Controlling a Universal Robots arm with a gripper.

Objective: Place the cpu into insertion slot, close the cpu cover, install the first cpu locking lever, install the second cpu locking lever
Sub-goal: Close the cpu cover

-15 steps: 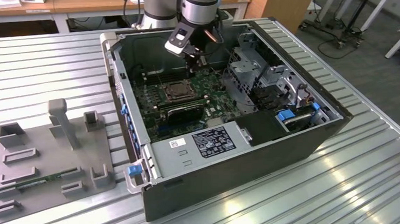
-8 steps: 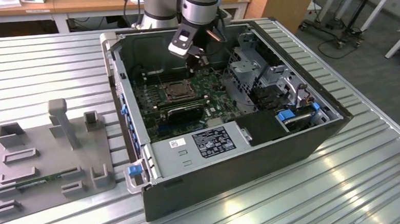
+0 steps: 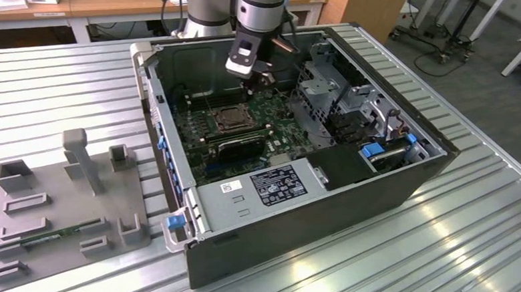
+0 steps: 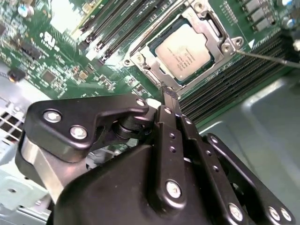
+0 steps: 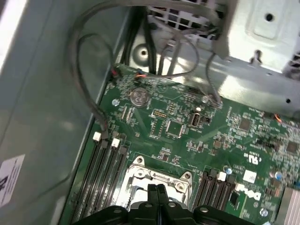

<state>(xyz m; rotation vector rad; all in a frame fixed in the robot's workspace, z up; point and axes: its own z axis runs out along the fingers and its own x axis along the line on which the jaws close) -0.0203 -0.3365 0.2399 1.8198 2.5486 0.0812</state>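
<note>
Black tool point(image 4: 168, 95), fingers pinched together, empty; thin silvery square cpu cover point(image 4: 212, 29), framing pale metal-topped cpu point(image 4: 185, 49), lies just beyond its tip.

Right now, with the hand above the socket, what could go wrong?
The shut hand hovers close to the cover; an off-line descent could scrape it or the cpu. The thin lever reaches over the memory slots; a push might slip off and hit them. Loose cables by the case wall could snag the arm.
</note>
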